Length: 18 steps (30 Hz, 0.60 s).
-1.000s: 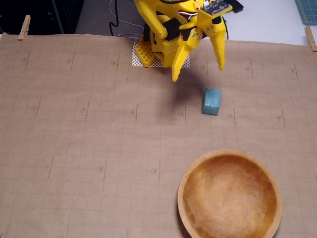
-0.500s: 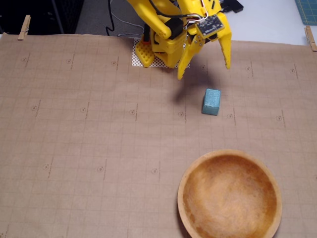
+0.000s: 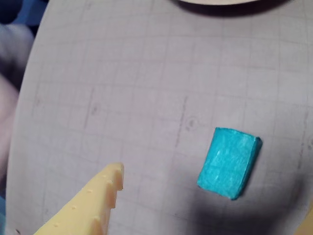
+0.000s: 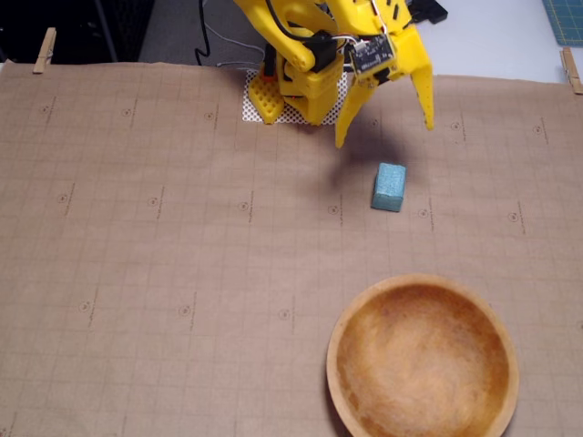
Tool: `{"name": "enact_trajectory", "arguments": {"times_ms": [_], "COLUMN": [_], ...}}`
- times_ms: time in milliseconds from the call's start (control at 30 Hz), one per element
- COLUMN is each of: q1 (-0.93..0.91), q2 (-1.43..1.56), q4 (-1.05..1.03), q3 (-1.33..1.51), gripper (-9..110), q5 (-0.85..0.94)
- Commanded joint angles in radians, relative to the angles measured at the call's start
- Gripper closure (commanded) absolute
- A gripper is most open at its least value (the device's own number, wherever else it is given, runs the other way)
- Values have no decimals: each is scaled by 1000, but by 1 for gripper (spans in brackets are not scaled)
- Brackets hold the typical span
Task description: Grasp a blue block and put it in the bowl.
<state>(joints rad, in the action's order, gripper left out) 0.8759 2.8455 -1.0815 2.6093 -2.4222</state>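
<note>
A small teal-blue rectangular blue block [image 4: 389, 187] with a matte, slightly rough face is seen lying on the surface [image 4: 164, 255], which is covered by brown paper printed with a faint grid; no legible writing is made out. The round wooden bowl [image 4: 423, 284], mottled orange-brown inside with a lighter thick rim, is set well apart, nearer the fixed view's bottom edge. The yellow plastic end effector [image 4: 384, 135] is held above the block, fingers spread, nothing gripped.

Hobby workbench: clipped gridded paper [image 4: 182, 273], cutting mat [image 4: 565, 18].
</note>
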Motion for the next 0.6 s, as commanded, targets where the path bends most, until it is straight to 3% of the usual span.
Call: {"name": "enact_trajectory", "arguments": {"times_ms": [0, 567], "q1": [-5, -144], "q2": [-97, -383], "q4": [64, 150], "q3": [-23, -23], "gripper": [51, 51], "q5": [-9, 0]}}
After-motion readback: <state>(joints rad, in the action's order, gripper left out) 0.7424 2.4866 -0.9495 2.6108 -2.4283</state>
